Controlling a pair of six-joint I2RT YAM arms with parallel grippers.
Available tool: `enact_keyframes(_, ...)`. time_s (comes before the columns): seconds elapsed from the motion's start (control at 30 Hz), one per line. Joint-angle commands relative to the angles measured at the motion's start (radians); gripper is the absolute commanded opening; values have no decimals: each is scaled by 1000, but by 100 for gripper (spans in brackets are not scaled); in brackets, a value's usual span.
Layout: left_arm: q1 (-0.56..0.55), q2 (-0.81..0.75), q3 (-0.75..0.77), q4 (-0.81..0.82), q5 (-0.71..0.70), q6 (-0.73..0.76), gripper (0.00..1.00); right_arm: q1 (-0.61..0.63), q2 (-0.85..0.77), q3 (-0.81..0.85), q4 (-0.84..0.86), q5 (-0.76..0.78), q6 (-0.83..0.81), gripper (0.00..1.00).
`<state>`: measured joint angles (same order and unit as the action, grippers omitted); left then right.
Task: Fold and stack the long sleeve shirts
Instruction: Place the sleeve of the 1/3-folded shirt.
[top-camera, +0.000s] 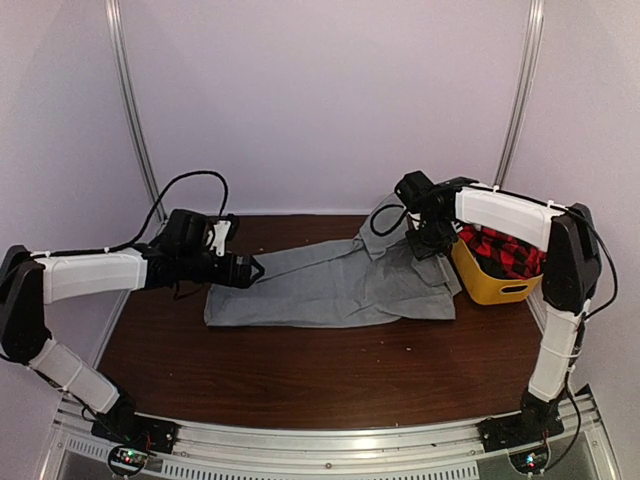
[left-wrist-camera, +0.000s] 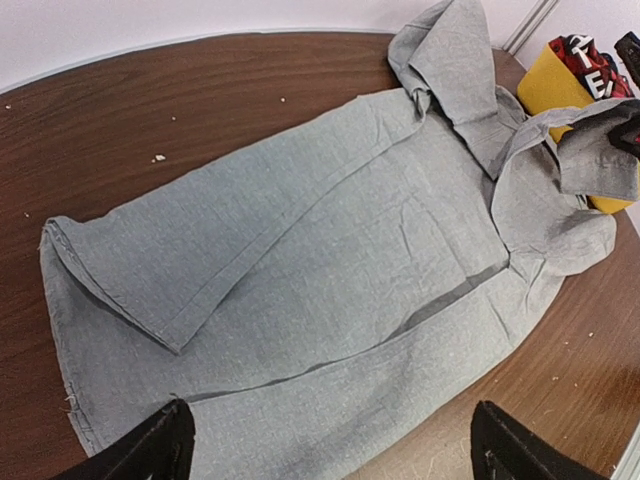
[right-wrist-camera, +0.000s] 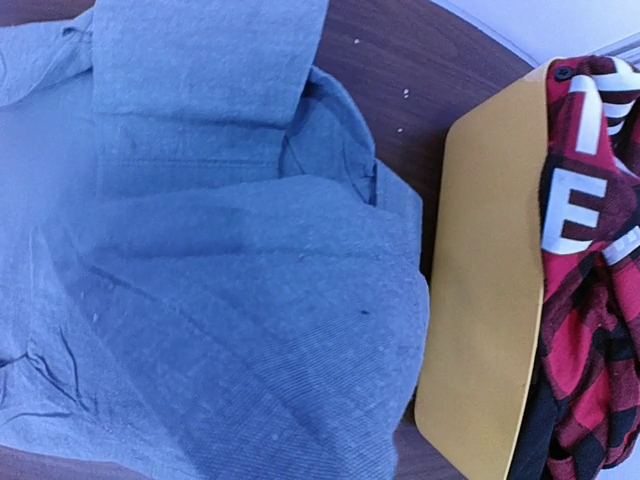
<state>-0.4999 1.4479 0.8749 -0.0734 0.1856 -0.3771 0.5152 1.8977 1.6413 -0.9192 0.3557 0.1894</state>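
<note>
A light-grey long sleeve shirt (top-camera: 330, 285) lies spread across the brown table, one sleeve folded over its body (left-wrist-camera: 230, 250). My left gripper (top-camera: 255, 268) hovers open over the hem end, its dark fingers (left-wrist-camera: 165, 445) standing wide apart above the cloth. At the collar end beside the tub, my right gripper (top-camera: 432, 238) is shut on a fold of the grey shirt (right-wrist-camera: 230, 300) and holds it raised. The cloth hides its fingers in the right wrist view. A red-and-black plaid shirt (top-camera: 505, 250) is bunched inside the tub.
The yellow plastic tub (top-camera: 485, 285) stands at the table's right edge, right against the shirt's collar end (right-wrist-camera: 490, 300). Small crumbs dot the wood (left-wrist-camera: 158, 158). White walls and metal posts close off the back and sides.
</note>
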Motion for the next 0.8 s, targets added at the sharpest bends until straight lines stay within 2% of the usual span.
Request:
enact_keyframes(0.0, -28, 31, 18, 56, 14, -7, 98, 31, -5, 10, -52, -51, 21, 0)
enact_keyframes(0.13, -87, 48, 17, 123, 10, -10, 98, 54, -10, -23, 22, -175, 36, 0)
enact_keyframes(0.37, -142, 87, 23, 174, -20, -61, 98, 127, 43, -55, 160, -335, 80, 17)
enact_keyframes(0.77, -172, 113, -3, 227, -27, -97, 98, 154, 101, -89, 401, -645, 116, 65)
